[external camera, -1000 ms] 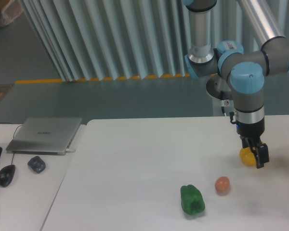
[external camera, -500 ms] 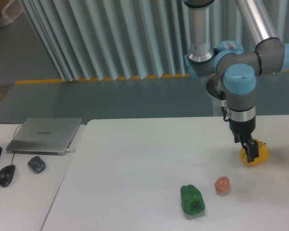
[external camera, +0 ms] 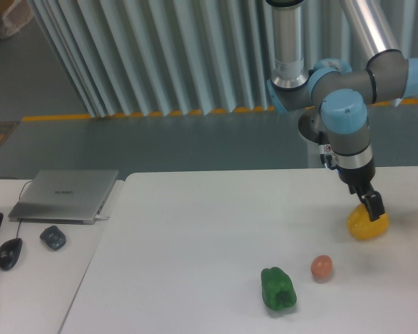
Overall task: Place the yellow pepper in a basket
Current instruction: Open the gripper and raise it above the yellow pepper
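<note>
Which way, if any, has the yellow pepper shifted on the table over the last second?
None. The yellow pepper has stayed in place, no farther from the small orange-pink fruit, which has not moved.

Yellow pepper (external camera: 367,227) smooth, glossy; green pepper (external camera: 278,289) glossy too; table (external camera: 195,243) matt white; laptop (external camera: 64,195) brushed metal.

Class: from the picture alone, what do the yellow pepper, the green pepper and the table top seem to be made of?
Yellow pepper: smooth and glossy, evenly coloured, probably plastic, though real produce cannot be ruled out.
Green pepper: dark, shiny, lobed skin; likewise possibly plastic.
Table: flat, matte white surface, likely laminate or painted board.
</note>
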